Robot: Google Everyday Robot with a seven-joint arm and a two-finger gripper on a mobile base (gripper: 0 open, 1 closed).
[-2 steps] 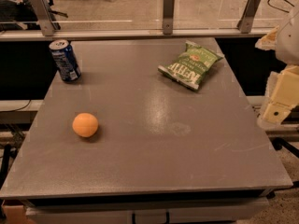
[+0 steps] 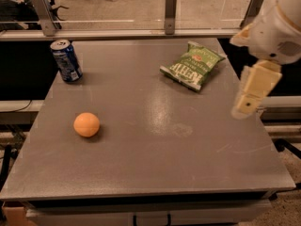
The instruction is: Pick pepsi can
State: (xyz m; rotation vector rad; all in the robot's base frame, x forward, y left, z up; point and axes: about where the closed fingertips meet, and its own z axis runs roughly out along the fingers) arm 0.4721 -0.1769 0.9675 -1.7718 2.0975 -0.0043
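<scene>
The green chip bag (image 2: 192, 65) near the far edge reads "Kettle"; the pepsi can (image 2: 66, 60) bears white markings too small to read. The gripper (image 2: 246, 105) has come inward over the table's (image 2: 155, 173) right edge; it is fully open. The can stands upright at the far left corner, silver top up.

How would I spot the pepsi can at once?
On the grey table, look to the far left corner, across from the gripper at the right edge. The pepsi can stands there: the only blue, silver-topped cylinder, unlike the orange ball and green chip bag.
</scene>
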